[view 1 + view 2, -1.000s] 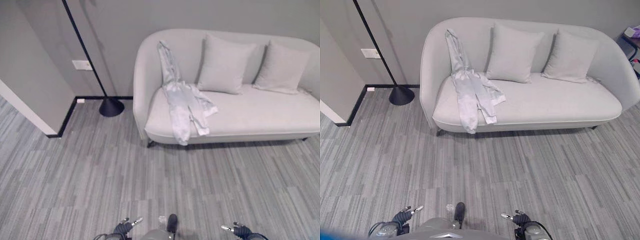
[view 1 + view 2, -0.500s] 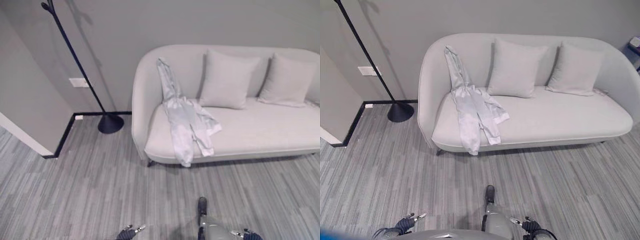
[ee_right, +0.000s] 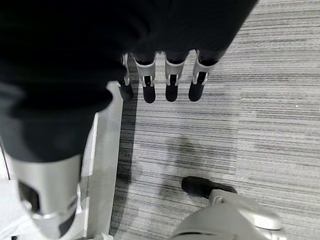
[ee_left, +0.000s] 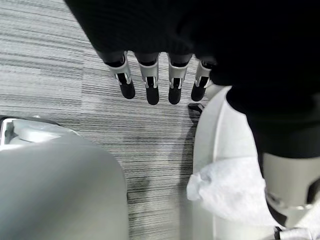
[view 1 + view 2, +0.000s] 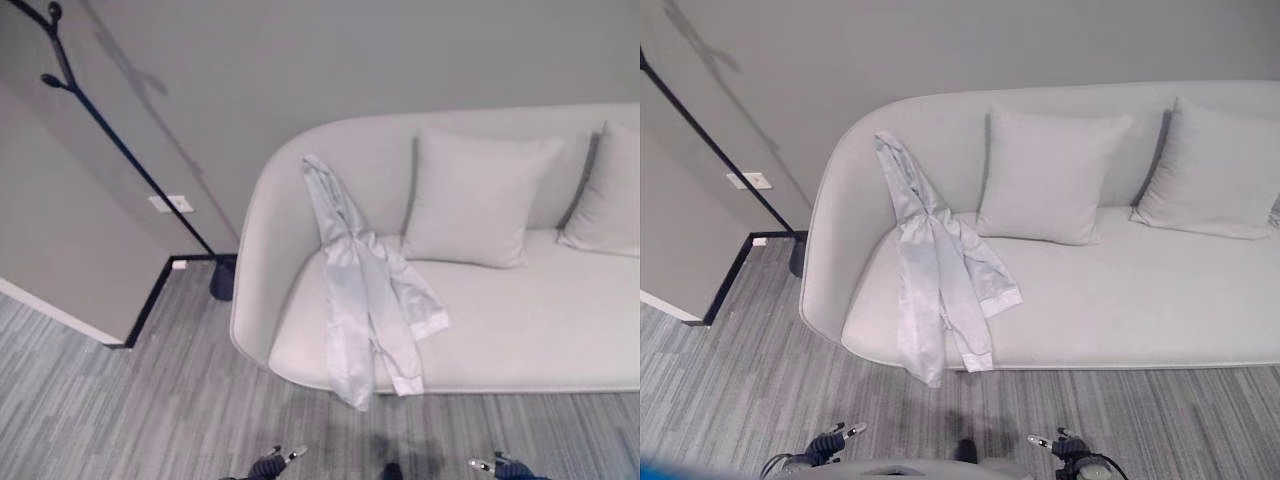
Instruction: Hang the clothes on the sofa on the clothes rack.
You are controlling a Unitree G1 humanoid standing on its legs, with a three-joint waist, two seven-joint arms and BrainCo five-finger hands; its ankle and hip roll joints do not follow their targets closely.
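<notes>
Task barely begun, by the look of it: nothing hung yet, nothing grasped.

Pale grey jacket (image 5: 365, 290) draped on the sofa (image 5: 520, 330), at its left end. Upper part running up the backrest, body spread over the seat cushion, one sleeve hanging over the front edge toward the floor (image 5: 100, 400). Just beside it on the seat, a cushion (image 5: 470, 200) leaning on the backrest; a second cushion (image 5: 1220, 165) further right.

Clothes rack (image 5: 110, 140), a thin black pole with hooks at the top, standing left of the sofa against the wall, base partly hidden behind the sofa's curved end. No garment on it.

Left hand (image 4: 150, 80) low at the robot's side, fingers straight and relaxed, pointing down at striped grey carpet, holding nothing. Right hand (image 3: 170, 80) likewise low on the other side, fingers straight, empty. In the head views, both seen as small fingertips at the bottom edge, well apart from the jacket, with a strip of bare floor between them and the sofa front.

Jacket ahead of the hands and higher up, roughly between them, a little toward the left one.

Left to do, most likely: close in on the sofa, reach for the jacket, lift it clear, carry it left to the rack, hook it on.
</notes>
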